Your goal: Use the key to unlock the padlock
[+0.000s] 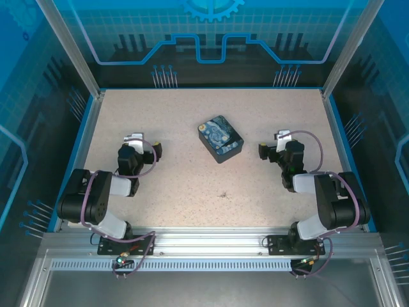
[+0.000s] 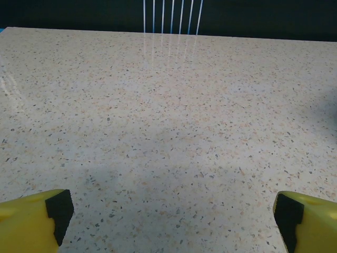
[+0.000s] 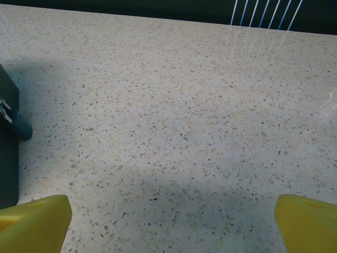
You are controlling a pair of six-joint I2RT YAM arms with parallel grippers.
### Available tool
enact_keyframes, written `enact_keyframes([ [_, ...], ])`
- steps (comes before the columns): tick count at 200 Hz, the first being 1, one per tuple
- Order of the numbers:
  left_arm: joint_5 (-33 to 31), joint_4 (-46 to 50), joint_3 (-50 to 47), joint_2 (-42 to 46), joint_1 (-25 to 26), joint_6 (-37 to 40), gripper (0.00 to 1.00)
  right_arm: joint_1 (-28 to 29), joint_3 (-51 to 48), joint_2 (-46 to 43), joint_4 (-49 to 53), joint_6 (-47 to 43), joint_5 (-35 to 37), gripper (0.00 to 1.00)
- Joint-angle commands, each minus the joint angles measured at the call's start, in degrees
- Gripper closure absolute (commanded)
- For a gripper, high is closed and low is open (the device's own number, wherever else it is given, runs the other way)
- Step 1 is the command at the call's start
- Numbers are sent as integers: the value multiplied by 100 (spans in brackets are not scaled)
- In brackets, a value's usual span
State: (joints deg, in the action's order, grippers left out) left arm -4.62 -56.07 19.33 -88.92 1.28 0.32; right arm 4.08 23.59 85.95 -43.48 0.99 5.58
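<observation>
end effectors (image 1: pixel 146 142) (image 1: pixel 273 143) spread, painted box (image 1: pixel 220 139) btwn

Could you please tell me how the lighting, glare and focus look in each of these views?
Top external: even light on the table, a blue cast on the walls, the box sharp. Left wrist: white streaks reflected near the far edge, a soft shadow low down, yellow fingertips slightly soft. Right wrist: similar streaks top right, shadow on the left, fingertips blurred.

box (image 1: pixel 220 138) x1 | padlock (image 3: pixel 22 130) x1 | tools x2: L tool (image 2: pixel 174 212), R tool (image 3: pixel 174 219) | table (image 1: pixel 192 182) x1
</observation>
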Motion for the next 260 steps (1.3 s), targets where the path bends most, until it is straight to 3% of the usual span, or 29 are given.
enact_keyframes([
  [1, 52, -247, -77, 22, -58, 31, 1, -22, 84, 18, -20, -87, 61, 0],
  [59, 109, 436, 285, 14, -59, 59, 1, -27, 84, 18, -21, -87, 57, 0],
  [191, 295, 515, 326, 24, -146, -23, 1, -97, 84, 10, 3, -55, -89, 0],
  [200, 287, 469, 305, 16, -146, -23, 1, -46, 74, -71, -34, 15, 208, 0],
  [213, 285, 739, 350, 291, -132, -8, 1, -28, 225, -662, 729, 163, 630, 0],
  [227, 88, 1707, 647, 740, -138, -62, 1, -46, 472, -1339, 1565, 376, 839, 0],
  [260, -108, 2980, 1115, 1507, -128, -506, 1, -316, 1599, -2284, 4494, 2236, 849, 0],
])
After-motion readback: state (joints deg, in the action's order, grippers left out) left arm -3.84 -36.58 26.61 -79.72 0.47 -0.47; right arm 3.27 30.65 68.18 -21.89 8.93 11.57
